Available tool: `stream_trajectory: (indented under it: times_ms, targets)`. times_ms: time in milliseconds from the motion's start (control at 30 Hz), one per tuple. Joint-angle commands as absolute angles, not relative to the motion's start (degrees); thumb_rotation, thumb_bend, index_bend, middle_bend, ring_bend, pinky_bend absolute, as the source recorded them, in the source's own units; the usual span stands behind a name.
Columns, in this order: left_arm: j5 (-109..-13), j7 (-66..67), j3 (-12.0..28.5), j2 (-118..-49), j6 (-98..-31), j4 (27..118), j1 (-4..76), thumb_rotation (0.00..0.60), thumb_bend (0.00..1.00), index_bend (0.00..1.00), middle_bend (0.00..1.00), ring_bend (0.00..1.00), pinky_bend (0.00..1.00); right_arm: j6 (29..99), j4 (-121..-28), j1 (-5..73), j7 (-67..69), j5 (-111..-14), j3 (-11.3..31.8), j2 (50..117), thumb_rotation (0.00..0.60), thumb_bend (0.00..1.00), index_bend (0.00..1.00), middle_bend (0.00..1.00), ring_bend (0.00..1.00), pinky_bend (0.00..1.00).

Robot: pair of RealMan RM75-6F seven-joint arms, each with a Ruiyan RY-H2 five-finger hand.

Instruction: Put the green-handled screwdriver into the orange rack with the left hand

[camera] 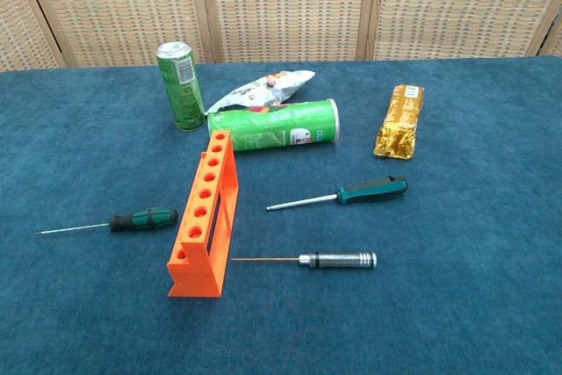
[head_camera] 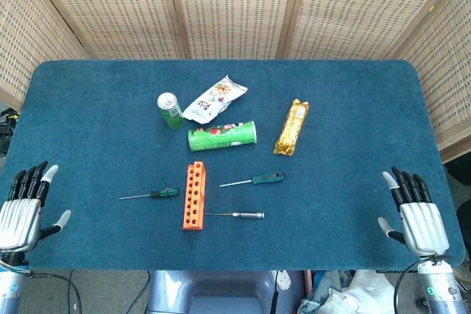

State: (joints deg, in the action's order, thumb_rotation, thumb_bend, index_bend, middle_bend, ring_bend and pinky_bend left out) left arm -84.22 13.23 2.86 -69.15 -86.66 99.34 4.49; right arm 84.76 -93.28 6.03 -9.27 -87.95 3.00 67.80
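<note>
Nearest, at the front edge of the blue surface (head_camera: pixel 88 101): left hand (head_camera: pixel 22 215) at the near left corner, back up, fingers (head_camera: pixel 29 180) straight and slightly spread, holding nothing. Right hand (head_camera: pixel 418 218) at the near right corner, likewise flat, fingers apart, empty. Both well apart from the tools; neither visible in the chest view.

Next in, near the middle: silver-handled screwdriver (camera: pixel 338 260) lying flat, thin shaft pointing left, tip just beside the orange rack (camera: pixel 206 217). Rack upright on its base, row of round holes along the top, all holes showing no tool inside. Left of the rack, green-handled screwdriver (camera: pixel 143 219) lying flat on the surface, handle end just beside the rack, shaft pointing left, away from it; whether touching the rack, cannot tell. Outside the rack, well apart from the left hand. Right of the rack and slightly farther, teal-handled screwdriver (camera: pixel 373 191), flat, shaft pointing left toward the rack.

Farther back: green crisp tube (camera: pixel 277 127) on its side just behind the rack's far end. Gold-wrapped packet (camera: pixel 400 120) off to the right, lying lengthwise. Green drink can (camera: pixel 179 85) upright at the left, white snack bag (camera: pixel 262 90) between can and tube, touching the tube. Beyond the surface, woven screen panels (camera: pixel 281 2).
</note>
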Motion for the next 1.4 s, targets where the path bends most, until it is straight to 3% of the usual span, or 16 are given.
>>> stream_trajectory:
  times_ms: [33, 500, 833, 1133, 1400]
  targets:
    - [-84.17, 13.18, 2.90, -69.17, -86.53, 99.28, 4.57, 0.600, 0.25, 0.07, 0.00, 0.00, 0.00, 84.73, -93.35, 6.04, -9.45, -87.88, 3.03, 67.85, 0.600, 0.24, 0.00, 0.00, 0.00, 0.00]
    - [-84.56, 13.53, 2.71, -69.24, -86.64, 99.58, 4.56, 0.600, 0.25, 0.07, 0.00, 0.00, 0.00, 84.73, -93.60, 5.85, -9.50, -87.84, 2.90, 67.57, 0.600, 0.24, 0.00, 0.00, 0.00, 0.00]
    - [-84.46, 13.26, 2.88, -69.83, -85.33, 100.38, 5.40, 0.600, 0.25, 0.17, 0.00, 0.00, 0.00, 84.14, -93.42, 5.96, -9.45, -87.55, 2.80, 67.64, 0.600, 0.24, 0.00, 0.00, 0.00, 0.00]
    - [-79.52, 13.38, 6.73, -71.50, -77.94, 104.06, 10.89, 0.600, 0.26, 0.29, 0.00, 0.00, 0.00, 83.43, -93.50, 6.24, -10.42, -87.71, 2.52, 68.05, 0.600, 0.24, 0.00, 0.00, 0.00, 0.00]
    - [-72.76, 21.14, 8.67, -75.65, -72.11, 104.17, 15.94, 0.600, 0.26, 0.34, 0.00, 0.00, 0.00, 83.73, -93.52, 6.11, -9.88, -87.45, 2.75, 67.82, 0.600, 0.24, 0.00, 0.00, 0.00, 0.00]
